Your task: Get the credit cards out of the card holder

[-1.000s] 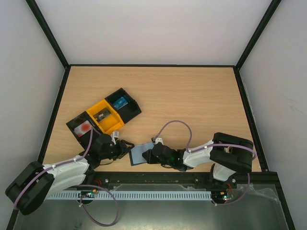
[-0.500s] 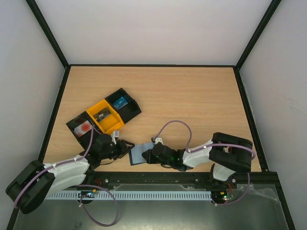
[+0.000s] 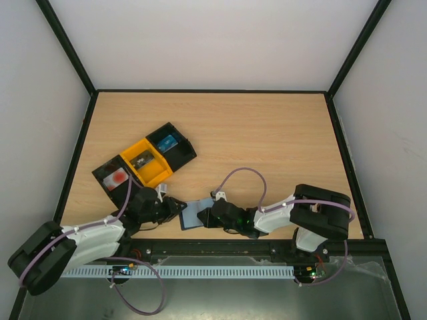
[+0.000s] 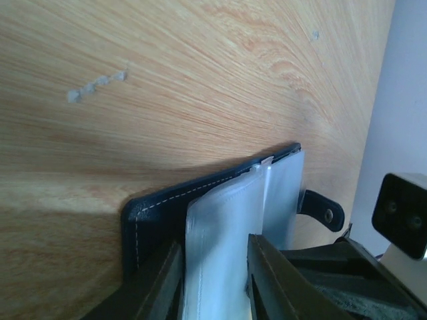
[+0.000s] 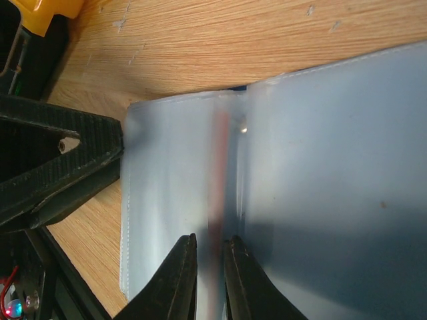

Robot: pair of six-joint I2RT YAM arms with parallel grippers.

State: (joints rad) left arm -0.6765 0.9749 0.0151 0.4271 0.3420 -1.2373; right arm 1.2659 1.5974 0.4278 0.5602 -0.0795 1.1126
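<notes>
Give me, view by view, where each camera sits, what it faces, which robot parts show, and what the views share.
Top external: above and behind the bases, looking down on the table; both arms show, left gripper and right gripper meeting at the card holder.
Left wrist: low over the wood, looking along its own fingers, which straddle a clear sleeve.
Right wrist: close over the sleeves, its own fingertips slightly apart over a fold; the left gripper shows at left.
Shared: every view shows the card holder.
</notes>
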